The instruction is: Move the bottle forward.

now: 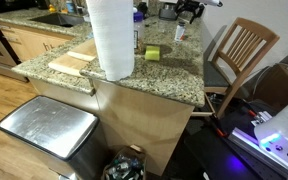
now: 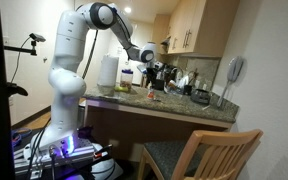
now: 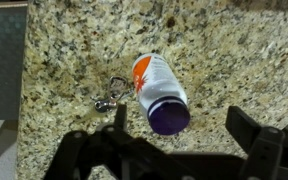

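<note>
The bottle (image 3: 159,88) is small, with a white body, an orange-red label and a dark purple cap, and stands on the speckled granite counter (image 3: 74,50). In the wrist view my gripper (image 3: 182,121) is open just above it, with one dark finger on each side of the cap and not touching it. In an exterior view the bottle (image 1: 179,33) is a small shape at the far end of the counter, under the gripper (image 1: 189,12). In an exterior view the gripper (image 2: 154,76) hangs low over the counter.
A key ring (image 3: 109,95) lies beside the bottle. A tall paper towel roll (image 1: 111,38), a yellow-green block (image 1: 152,53) and a cutting board (image 1: 72,62) are on the counter. A wooden chair (image 1: 239,50) and a steel bin (image 1: 49,130) stand nearby.
</note>
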`<state>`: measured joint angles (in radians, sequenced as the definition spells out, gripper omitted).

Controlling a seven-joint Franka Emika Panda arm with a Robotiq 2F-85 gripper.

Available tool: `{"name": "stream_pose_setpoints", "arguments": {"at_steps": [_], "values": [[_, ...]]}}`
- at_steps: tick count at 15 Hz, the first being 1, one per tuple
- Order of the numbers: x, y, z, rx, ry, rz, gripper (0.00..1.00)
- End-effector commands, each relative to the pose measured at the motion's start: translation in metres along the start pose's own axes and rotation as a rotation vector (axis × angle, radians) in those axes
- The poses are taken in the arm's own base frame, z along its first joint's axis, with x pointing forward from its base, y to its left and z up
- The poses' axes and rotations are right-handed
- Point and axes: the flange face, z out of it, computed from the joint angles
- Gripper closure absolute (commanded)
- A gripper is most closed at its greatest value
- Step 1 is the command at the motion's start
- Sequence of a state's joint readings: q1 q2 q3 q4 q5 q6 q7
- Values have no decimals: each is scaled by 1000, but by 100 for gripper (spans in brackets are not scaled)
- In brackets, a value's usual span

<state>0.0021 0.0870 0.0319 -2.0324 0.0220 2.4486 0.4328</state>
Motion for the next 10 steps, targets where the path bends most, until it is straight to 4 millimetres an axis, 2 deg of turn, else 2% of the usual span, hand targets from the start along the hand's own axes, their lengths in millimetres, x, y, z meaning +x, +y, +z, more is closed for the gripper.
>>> {"name": "stream_pose_setpoints", "arguments": {"at_steps": [1, 2, 3, 4, 6, 7, 8, 10], "values": [[3, 2, 0, -28, 44, -19, 0], [6, 2, 0, -31, 89, -29, 0], [-34, 23, -48, -42, 124, -40, 0], [-35, 24, -52, -62, 130, -65, 0], [-47, 30, -81, -64, 126, -113, 0], [-56, 32, -103, -60, 132, -127, 0], [-28, 19, -72, -52, 129, -90, 0], [-45, 25, -105, -52, 146, -106, 0]]}}
